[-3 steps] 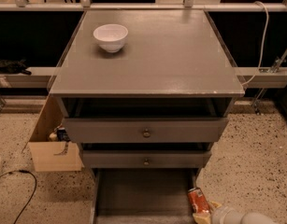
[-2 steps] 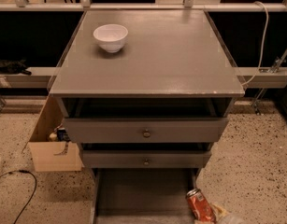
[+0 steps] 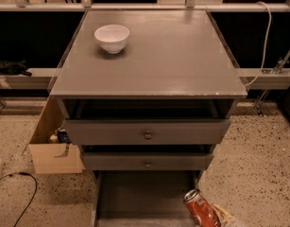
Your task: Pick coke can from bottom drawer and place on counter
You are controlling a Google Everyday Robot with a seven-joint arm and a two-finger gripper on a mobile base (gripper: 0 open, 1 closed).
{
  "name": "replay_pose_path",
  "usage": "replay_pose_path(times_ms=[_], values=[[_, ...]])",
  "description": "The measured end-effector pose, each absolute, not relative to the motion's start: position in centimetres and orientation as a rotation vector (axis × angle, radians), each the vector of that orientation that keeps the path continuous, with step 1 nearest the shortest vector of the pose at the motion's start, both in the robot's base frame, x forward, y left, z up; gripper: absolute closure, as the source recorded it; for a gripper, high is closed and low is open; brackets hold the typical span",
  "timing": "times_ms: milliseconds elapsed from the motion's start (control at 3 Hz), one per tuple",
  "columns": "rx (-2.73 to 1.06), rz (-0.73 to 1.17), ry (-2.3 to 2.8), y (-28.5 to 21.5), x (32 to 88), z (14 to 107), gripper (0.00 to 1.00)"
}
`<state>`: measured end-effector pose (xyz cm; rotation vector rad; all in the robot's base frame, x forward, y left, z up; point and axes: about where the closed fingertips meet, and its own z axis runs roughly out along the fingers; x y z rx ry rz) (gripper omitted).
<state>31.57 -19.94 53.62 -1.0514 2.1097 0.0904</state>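
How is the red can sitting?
Tipped: the coke can leans, silver top up-left, at the bottom drawer's right side; the gripper sits beside it.

No legible text: the pale markings on the red can cannot be read, nor anything on the gripper beside it at the bottom edge.

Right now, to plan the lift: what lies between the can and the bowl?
Camera view: between can and bowl lie two knobbed drawers, then bare counter. The gripper is at the can's lower right.
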Motion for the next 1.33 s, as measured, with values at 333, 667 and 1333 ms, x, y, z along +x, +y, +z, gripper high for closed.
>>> replay_pose_path(times_ms=[333,667,1333], values=[[-1.051,0.08,2.103,-19.9,31.8,53.9,1.0],[-1.079,0.03,2.061,-19.4,32.3,55.6,1.0],[-1.161,-0.158,1.815,-18.3,37.1,72.1,1.0]])
